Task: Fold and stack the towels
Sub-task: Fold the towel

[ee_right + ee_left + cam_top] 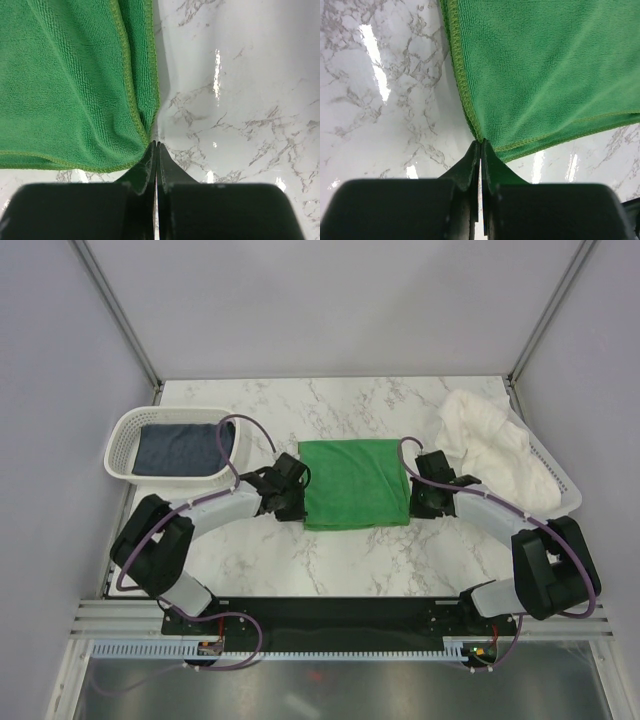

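- The green towel lies flat in the middle of the marble table, a neat rectangle between the two arms.
- In the wrist views two stitched hems run one over the other along its side edges, so the cloth is doubled over.
- The left arm reaches in from the left to the towel's near-left corner.
- The left jaws are pressed together, and the tip of that corner is nipped between their points, low against the table.
- The right arm reaches in from the right to the near-right corner.
- The right jaws are likewise pressed together, their points pinching the very tip of that corner.
- The navy towel lies flat inside the white perforated basket at the table's left side, well apart from the green one.
- The white towel sits in a loose, rumpled heap at the far right, spilling over a second basket whose rim shows along the table's right edge.
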You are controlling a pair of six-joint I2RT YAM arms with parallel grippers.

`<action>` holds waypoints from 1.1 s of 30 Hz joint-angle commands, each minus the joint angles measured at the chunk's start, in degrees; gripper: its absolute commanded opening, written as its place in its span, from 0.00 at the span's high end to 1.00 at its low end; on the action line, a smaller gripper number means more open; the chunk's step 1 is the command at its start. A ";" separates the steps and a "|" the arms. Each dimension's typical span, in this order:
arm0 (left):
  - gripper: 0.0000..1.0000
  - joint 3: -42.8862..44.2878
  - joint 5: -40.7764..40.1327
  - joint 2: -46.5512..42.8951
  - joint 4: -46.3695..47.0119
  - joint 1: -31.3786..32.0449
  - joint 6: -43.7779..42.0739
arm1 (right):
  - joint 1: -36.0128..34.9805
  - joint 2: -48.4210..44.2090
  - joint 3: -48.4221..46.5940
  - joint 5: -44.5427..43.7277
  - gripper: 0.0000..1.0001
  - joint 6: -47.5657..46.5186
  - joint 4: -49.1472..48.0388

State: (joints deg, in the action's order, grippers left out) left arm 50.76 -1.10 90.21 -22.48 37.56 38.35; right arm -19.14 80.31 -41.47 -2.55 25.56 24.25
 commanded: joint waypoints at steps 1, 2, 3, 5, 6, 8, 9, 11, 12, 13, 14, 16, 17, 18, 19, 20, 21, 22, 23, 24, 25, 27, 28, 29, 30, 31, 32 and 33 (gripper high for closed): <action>0.98 2.94 -0.05 -3.99 -1.95 -0.30 -0.20 | -0.11 -1.39 -3.61 -0.79 1.00 -1.13 1.15; 0.98 3.20 0.40 -3.99 -2.30 -0.30 -0.29 | -0.11 -1.47 -3.88 -0.71 1.00 -1.13 1.32; 0.98 3.46 0.75 -3.99 -2.65 -0.30 -0.38 | -0.11 -1.56 -4.14 -0.71 1.00 -1.22 1.59; 0.98 3.20 1.45 -4.08 -2.66 -0.21 -0.29 | -0.11 -1.65 -4.67 -0.62 1.00 -1.39 2.20; 0.98 2.77 2.24 -3.99 -2.66 -0.21 -0.29 | -0.11 -1.83 -4.76 -0.53 1.00 -1.57 2.38; 0.98 2.24 2.77 -4.08 -2.66 -0.21 -0.20 | -0.11 -2.09 -4.67 -0.44 1.00 -1.65 2.99; 0.98 1.80 2.95 -4.26 -2.74 -0.21 -0.20 | -0.11 -2.35 -4.58 -0.44 1.00 -2.00 3.17; 0.98 1.01 3.91 -5.05 -2.57 -0.12 -0.03 | -0.11 -2.97 -3.79 -0.70 1.00 -2.27 3.61; 0.98 0.22 4.26 -5.31 -2.39 -0.03 0.15 | -0.11 -3.75 -3.27 -0.79 1.00 -2.36 3.52; 0.98 -0.40 5.31 -5.66 -2.13 0.06 0.50 | -0.11 -4.02 -2.31 -0.62 1.00 -2.18 3.44; 0.98 -1.01 5.76 -5.66 -1.69 0.06 0.67 | -0.03 -4.20 -1.69 -0.36 1.00 -2.01 3.35; 0.98 -3.03 6.29 -5.40 -0.29 0.06 1.11 | -0.11 -4.11 0.06 -0.35 1.00 -1.57 2.47; 0.98 -4.00 6.29 -5.05 0.06 -0.03 1.20 | -0.11 -4.03 0.60 -0.44 1.00 -1.31 2.03; 0.98 -4.18 6.12 -4.70 0.15 0.06 1.29 | -0.11 -3.94 1.04 -0.53 1.00 -1.13 1.42; 0.98 -4.53 6.37 -4.26 0.42 0.06 1.29 | -0.03 -3.68 1.04 -1.23 1.00 -0.87 1.50; 0.94 -4.45 6.81 -3.47 0.51 0.06 1.29 | -0.11 -3.06 0.70 -1.49 1.00 -0.86 1.76; 0.85 -4.18 7.43 -3.29 0.68 0.06 1.12 | -0.11 -2.88 0.00 -1.24 1.00 -0.95 1.77; 0.75 -3.75 8.39 -3.29 0.60 0.06 1.11 | -0.11 -2.79 -2.10 -0.97 0.92 -1.21 2.37; 0.62 -3.22 8.66 -4.25 0.51 0.06 0.94 | -0.11 -2.88 -3.60 0.60 0.83 -1.48 2.38; 0.58 -1.82 8.66 -5.04 0.25 -0.03 0.77 | -0.11 -2.62 -5.35 1.48 0.72 -2.00 2.21; 0.54 -0.76 8.58 -5.74 -0.19 -0.21 -0.02 | -0.11 -2.36 -9.55 2.36 0.69 -2.53 1.86; 0.46 3.63 8.66 -6.89 -1.16 -1.95 -1.78 | -0.11 0.27 -13.96 4.30 0.59 -4.03 0.45; 0.45 5.12 8.58 -6.72 -1.68 -3.18 -3.53 | 0.06 1.94 -19.38 4.22 0.58 -4.03 0.71; 0.45 7.57 8.75 -6.28 -2.21 -4.67 -4.50 | 0.24 5.95 -22.22 4.30 0.57 -4.20 1.06; 0.45 8.64 8.84 -4.54 -2.13 -8.26 -5.38 | 0.24 8.00 -24.86 3.78 0.57 -4.20 1.15; 0.45 9.61 9.71 -3.30 -2.22 -10.12 -6.96 | 0.41 10.28 -29.67 3.17 0.57 -4.03 1.41; 0.46 10.75 10.59 -2.07 -2.30 -12.05 -7.75 | 0.59 15.35 -32.50 2.90 0.57 -3.94 2.28; 0.46 13.02 11.20 -0.49 -2.13 -14.94 -8.37 | 0.76 18.01 -35.31 2.90 0.57 -4.29 3.34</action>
State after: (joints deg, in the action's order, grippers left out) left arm 58.85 8.21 87.07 -25.06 28.80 34.83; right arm -19.00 90.98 -70.02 0.27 22.35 27.03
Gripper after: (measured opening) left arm 0.543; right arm 0.427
